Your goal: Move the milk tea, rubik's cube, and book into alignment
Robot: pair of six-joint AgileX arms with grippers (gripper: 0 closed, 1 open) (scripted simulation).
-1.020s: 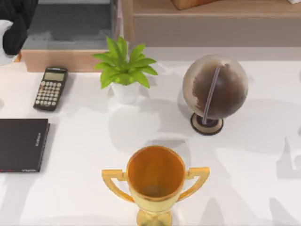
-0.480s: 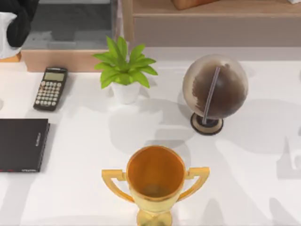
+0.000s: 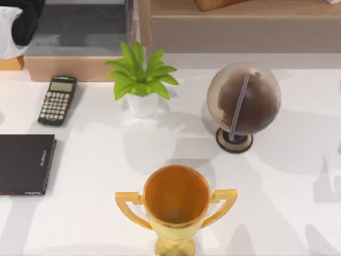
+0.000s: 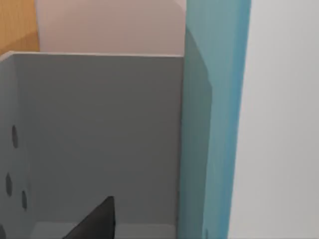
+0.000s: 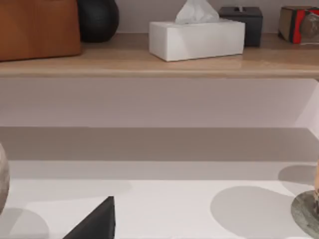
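One teal book (image 4: 215, 124) stands upright just beside a grey panel (image 4: 99, 129) in the left wrist view. The left gripper (image 4: 97, 223) is near it; I cannot tell whether it is open or closed. The left arm (image 3: 18, 24) sits at the far left, beyond the calculator (image 3: 57, 100). The right gripper (image 5: 97, 223), its state equally unclear, faces a shelf holding a tissue box (image 5: 197, 37).

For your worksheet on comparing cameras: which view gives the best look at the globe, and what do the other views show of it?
The top view: the globe appears whole there, sphere, arc and round base, on the table right of the potted plant. The right wrist view catches a curved sliver of what may be it at the frame edge. The left wrist view faces grey and teal panels.
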